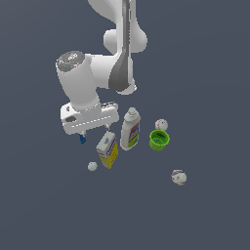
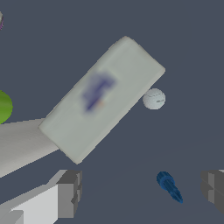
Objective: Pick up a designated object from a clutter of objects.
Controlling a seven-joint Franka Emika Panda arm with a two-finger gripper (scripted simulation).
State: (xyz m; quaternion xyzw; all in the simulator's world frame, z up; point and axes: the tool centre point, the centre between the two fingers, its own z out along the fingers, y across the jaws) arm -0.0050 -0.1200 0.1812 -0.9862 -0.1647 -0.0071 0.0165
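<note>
- My gripper point(image 1: 94, 129) hung low over the dark floor point(image 1: 205, 215), left of centre in the exterior view, with my 2 fingers point(image 2: 70, 192) spread apart and nothing between them touching either pad.
- The tiny dark blue cone-like piece point(image 1: 82, 139) lay on the floor under my fingertip on the exterior view's left; in the wrist view it point(image 2: 169, 186) sat in the gap between my fingers, nearer 1 of them, apart from both.
- The yellow-blue carton point(image 1: 107, 149) stood just to the exterior view's right of the blue piece, near my other fingertip; whether it touched that fingertip I could not tell.
- The white bottle with colourful label point(image 1: 130, 129) stood upright beside the carton.
- The green cup point(image 1: 159, 140) sat right of the bottle, open side showing.
- 3 small whitish balls lay around: 1 point(image 1: 161, 125) just above the cup in the frame, 1 point(image 1: 92, 166) lower left of the carton, 1 point(image 1: 179, 177) well apart at lower right.
</note>
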